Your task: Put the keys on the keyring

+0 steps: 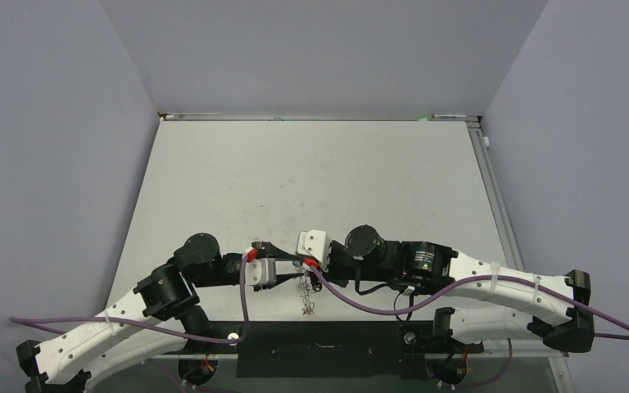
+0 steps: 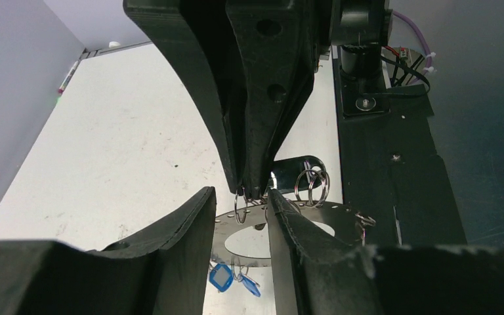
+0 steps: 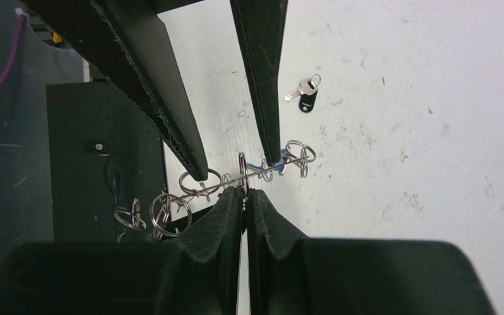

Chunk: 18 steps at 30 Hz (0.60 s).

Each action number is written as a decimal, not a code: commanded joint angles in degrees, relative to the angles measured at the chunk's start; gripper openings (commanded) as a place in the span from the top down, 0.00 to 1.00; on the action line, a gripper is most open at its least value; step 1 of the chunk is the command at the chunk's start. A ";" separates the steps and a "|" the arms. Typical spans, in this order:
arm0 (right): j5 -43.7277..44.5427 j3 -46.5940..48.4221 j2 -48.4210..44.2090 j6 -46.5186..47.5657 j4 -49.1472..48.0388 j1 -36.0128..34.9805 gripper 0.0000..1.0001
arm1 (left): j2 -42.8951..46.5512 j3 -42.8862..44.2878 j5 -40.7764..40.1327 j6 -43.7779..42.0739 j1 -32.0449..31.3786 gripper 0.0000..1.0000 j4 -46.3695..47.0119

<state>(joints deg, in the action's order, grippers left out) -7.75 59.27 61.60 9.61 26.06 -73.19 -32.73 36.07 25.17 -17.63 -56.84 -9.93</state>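
Seen from above, the two arms meet near the near edge of the table. The left gripper and right gripper are tip to tip, and the keyring hangs just below them.

In the left wrist view, the right gripper comes in from above with its jaws closed on a wire loop at the keyring's rim. The left fingers stand partly apart on either side of that loop and clamp nothing. Blue keys dangle under the ring, so it seems to be held clear of the table.

In the right wrist view the ring is edge-on, pinched between the right fingertips. This probably steadies it so the left arm can work. A black-tagged key lies on the table well apart from the ring, not yet on it.
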 commanded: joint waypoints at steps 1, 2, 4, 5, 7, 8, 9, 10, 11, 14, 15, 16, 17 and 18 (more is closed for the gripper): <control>1.74 4.71 0.67 2.01 3.01 -0.79 0.95 | -2.63 4.20 1.31 -2.22 -0.88 0.69 -5.64; 1.68 5.03 0.85 2.19 3.26 -0.86 0.95 | -2.95 4.52 1.27 -2.23 -0.95 0.70 -5.84; 1.66 5.36 1.15 2.55 3.63 -0.99 0.95 | -3.41 5.12 1.18 -2.63 -1.04 0.72 -6.64; 1.68 5.59 1.15 2.74 3.68 -1.05 0.95 | -3.67 5.41 0.97 -2.81 -1.06 0.72 -7.06; 1.76 5.80 1.16 2.85 3.76 -1.19 0.95 | -4.10 5.78 0.27 -3.34 -1.23 0.73 -7.77; 1.58 5.85 1.20 2.89 3.72 -1.24 0.95 | -4.24 5.84 -0.15 -3.44 -1.39 0.73 -7.81; 1.42 5.87 1.27 2.92 3.73 -1.18 0.95 | -4.38 5.77 -0.57 -3.61 -1.47 0.74 -7.82; 1.17 5.91 1.31 2.91 3.66 -1.31 0.95 | -4.50 5.72 -0.63 -3.71 -1.58 0.74 -7.75; 0.94 5.87 1.48 2.92 3.56 -1.36 0.95 | -4.61 5.55 -0.64 -3.73 -1.67 0.74 -7.50; 0.68 5.88 2.03 2.86 3.32 -1.61 0.95 | -4.84 5.24 -0.49 -3.49 -1.78 0.77 -6.32; 0.61 5.93 2.18 2.81 3.27 -1.76 0.95 | -4.87 5.19 -0.40 -3.47 -1.78 0.77 -6.17; 0.56 5.96 2.33 2.79 3.22 -1.85 0.95 | -4.93 5.29 -0.38 -3.40 -1.80 0.78 -6.08; 0.62 6.01 2.44 2.78 3.04 -1.99 0.95 | -4.90 5.40 -0.38 -3.34 -1.81 0.79 -6.00; 0.52 5.97 2.53 2.71 2.90 -2.08 0.95 | -4.84 5.41 -0.34 -3.25 -1.79 0.80 -5.87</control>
<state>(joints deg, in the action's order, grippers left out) -7.33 61.87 63.72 11.84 31.79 -74.52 -37.60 38.63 24.67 -20.58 -58.24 -17.47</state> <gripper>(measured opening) 0.064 0.215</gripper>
